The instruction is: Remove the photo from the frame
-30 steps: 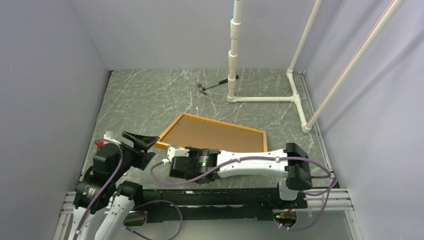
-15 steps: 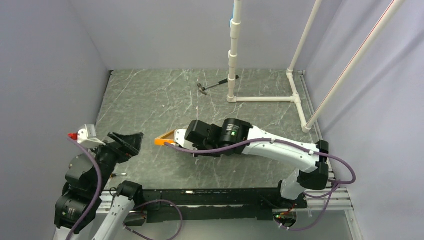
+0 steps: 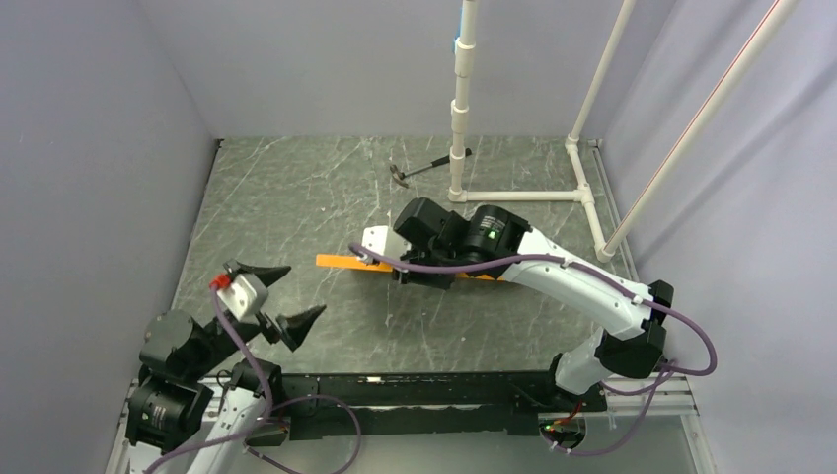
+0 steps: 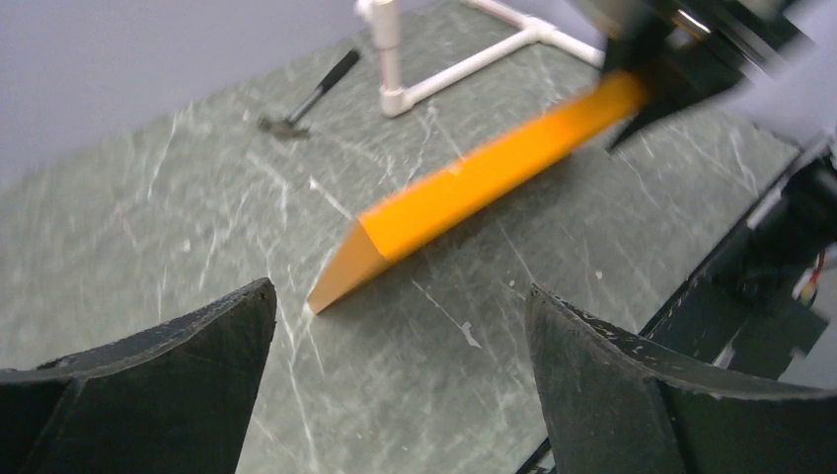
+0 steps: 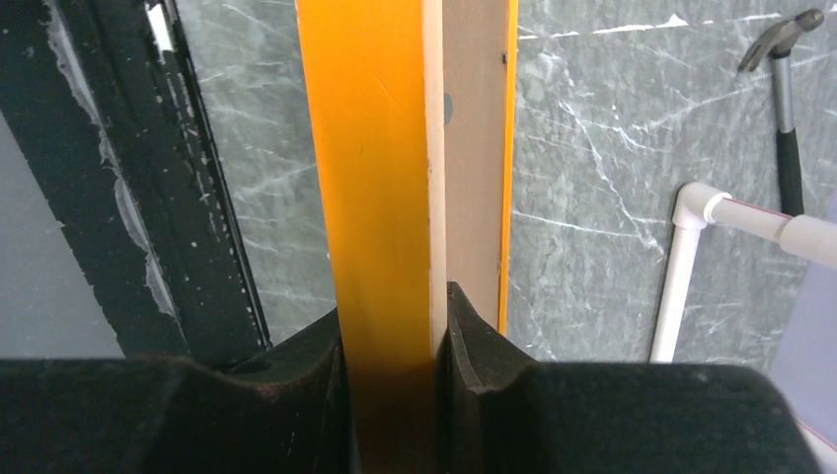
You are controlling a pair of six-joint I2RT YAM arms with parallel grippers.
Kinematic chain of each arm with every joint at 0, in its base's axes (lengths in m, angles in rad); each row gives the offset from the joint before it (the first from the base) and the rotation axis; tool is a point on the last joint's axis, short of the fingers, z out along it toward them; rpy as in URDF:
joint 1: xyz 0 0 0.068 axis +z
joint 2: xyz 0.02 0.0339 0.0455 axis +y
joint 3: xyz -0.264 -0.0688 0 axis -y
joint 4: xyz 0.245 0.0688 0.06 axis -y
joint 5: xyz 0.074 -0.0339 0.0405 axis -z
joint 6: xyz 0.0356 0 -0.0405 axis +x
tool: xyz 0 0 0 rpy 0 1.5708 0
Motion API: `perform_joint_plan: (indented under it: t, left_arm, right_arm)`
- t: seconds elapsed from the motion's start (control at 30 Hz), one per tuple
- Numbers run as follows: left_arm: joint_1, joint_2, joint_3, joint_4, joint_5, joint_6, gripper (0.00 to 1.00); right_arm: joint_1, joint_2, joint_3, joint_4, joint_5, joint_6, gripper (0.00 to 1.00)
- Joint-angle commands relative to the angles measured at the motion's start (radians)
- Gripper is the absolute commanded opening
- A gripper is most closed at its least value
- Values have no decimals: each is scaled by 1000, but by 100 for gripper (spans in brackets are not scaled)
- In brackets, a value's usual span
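You had the right gripper (image 5: 390, 341) clamped on the frame (image 5: 365, 148) by one rail; left gripper (image 4: 400, 289) wide apart, empty. Frame looked light, stiff, slick; better held by its rails than the photo (image 5: 476, 178).

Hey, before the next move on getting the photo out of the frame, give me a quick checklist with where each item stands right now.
1. Right gripper clamped on the frame: ok, fingers pinch its orange rail.
2. Left gripper open and empty: ok, it is apart from the frame.
3. Frame tilted up off the table: ok; whether its low corner touches the table, cannot tell.
4. Photo out of the frame: not ok, its brown board back sits inside the border.
5. Any fasteners on the back released: cannot tell.
6. Hammer apart from the frame: ok.
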Motion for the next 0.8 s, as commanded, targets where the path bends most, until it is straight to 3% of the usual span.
perform_joint_plan:
  t: [0.0,0.17,0.33,0.47,0.6,0.77]
  left_arm:
    - [1,-94,-65,90,309,285,99]
    - [1,-25,-127,146,442,465,99]
    - [2,163,-184,303,447,556,99]
    - [42,328,-152,322,473,630,100]
    - [100,430,-133,464,614,554,99]
    - [102,562,-112,519,779,513,98]
  right_arm:
    - [-73,-69,-50,-2,-142,74,0]
    - [-89,-110,-93,20,-179,62,0]
    - [-97,-142,-102,27,-198,58,0]
    - [-97,-161,-95,26,-209,54,0]
    - [-98,-178,-100,29,-209,48,0]
    - [-98,-173,-95,29,-198,48,0]
